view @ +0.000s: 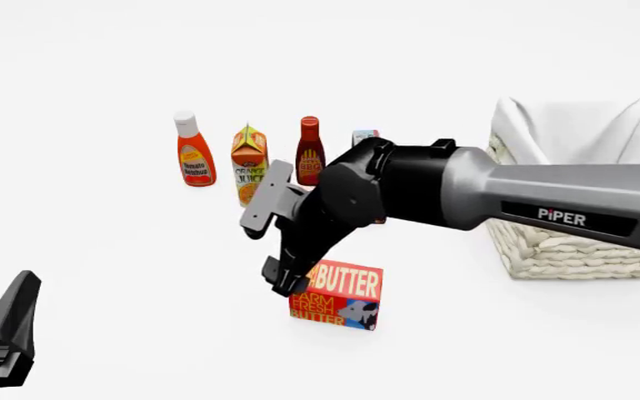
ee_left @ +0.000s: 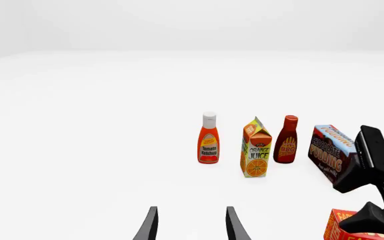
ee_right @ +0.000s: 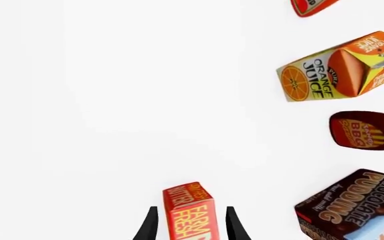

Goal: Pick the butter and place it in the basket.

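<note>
Four groceries stand at 12 o'clock from the butter (view: 338,297): ketchup (view: 194,151), orange juice (view: 249,164), BBQ sauce (view: 310,152), chocolate pudding (ee_right: 352,205). Basket (view: 570,242) at 3 o'clock, visible in front view only. Right wrist view: butter between right gripper's (ee_right: 190,224) parted fingers, contact unclear. Left gripper (ee_left: 190,224) released, empty.

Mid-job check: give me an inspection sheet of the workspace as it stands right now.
Surface: plain white table, no marks seen.
Job's things: butter on the table, left of the basket; not in it yet.
Clutter: tomato ketchup, orange juice carton, BBQ sauce bottle and chocolate pudding box behind the butter.
Grippers: right gripper straddles the butter, fingers either side; contact unclear. Left gripper open, holding nothing.
Cables: nothing seen.
Surroundings: blank white backdrop.
</note>
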`<action>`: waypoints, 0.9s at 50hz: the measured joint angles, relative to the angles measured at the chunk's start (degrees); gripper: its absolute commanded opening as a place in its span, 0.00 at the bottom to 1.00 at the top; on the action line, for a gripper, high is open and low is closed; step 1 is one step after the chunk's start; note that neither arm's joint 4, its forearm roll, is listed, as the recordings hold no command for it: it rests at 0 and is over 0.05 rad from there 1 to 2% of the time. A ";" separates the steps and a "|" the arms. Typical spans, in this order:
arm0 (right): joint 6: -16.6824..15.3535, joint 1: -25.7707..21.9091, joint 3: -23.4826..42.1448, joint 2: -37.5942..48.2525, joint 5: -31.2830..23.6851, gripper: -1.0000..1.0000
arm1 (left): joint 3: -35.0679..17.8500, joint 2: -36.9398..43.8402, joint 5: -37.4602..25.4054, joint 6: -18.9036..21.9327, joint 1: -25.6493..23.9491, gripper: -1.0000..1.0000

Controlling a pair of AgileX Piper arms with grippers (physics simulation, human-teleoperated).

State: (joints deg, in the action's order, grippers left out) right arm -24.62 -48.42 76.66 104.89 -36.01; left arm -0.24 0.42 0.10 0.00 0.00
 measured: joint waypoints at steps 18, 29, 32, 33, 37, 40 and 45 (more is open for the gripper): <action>0.22 0.90 -0.10 0.98 0.35 1.00 | 0.00 0.00 0.00 0.00 0.00 1.00; 0.46 1.28 -0.27 1.50 0.61 1.00 | 0.00 0.00 0.00 0.00 0.00 1.00; 0.54 1.37 -0.41 1.59 0.72 1.00 | 0.00 0.00 0.00 0.00 0.00 1.00; 0.57 1.40 -0.48 1.60 0.76 1.00 | 0.00 0.00 0.00 0.00 0.00 1.00; 0.66 1.51 -0.72 1.65 0.90 1.00 | 0.00 0.00 0.00 0.00 0.00 1.00; 0.73 1.60 -0.92 1.69 1.01 1.00 | 0.00 0.00 0.00 0.00 0.00 1.00; 0.89 1.58 -1.52 1.61 1.24 1.00 | 0.00 0.00 0.00 0.00 0.00 1.00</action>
State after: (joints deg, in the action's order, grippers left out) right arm -23.73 -46.83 75.14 106.49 -34.77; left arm -0.24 0.42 0.10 0.00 0.00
